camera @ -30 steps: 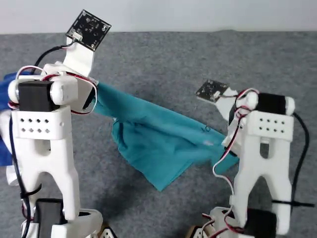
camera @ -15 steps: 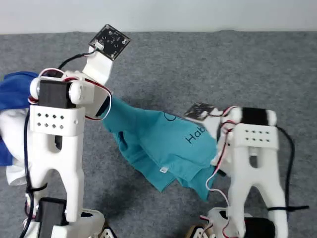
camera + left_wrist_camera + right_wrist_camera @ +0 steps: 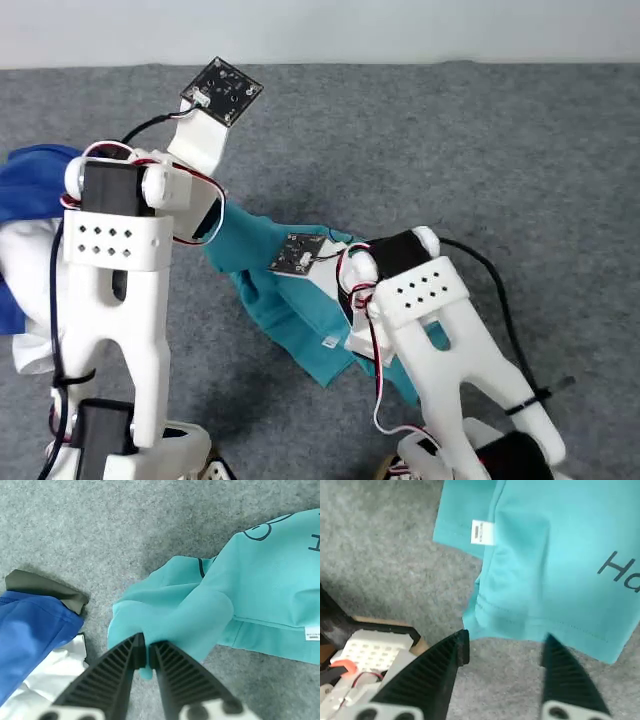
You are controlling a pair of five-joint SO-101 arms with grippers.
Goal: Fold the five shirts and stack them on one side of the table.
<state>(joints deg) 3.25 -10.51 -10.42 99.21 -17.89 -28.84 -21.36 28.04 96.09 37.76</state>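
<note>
Teal shirt is shown lying crumpled on the grey desk, between the two arms and not yet folded. A bunched fold at one edge of it is pinched in the left gripper, whose jaws are closed tight on the cloth. At the opposite side the right gripper is held wide apart with nothing in it, just over the stitched hem near the small white label. A blue shirt and a white garment are heaped at the desk's edge beside the left arm, well apart from the teal one. The step in hand is judged to be the spreading or first fold of the teal shirt. For the next move, the hem would need to be caught by the right gripper, so that the cloth can be drawn flat between both arms before it is folded over.
</note>
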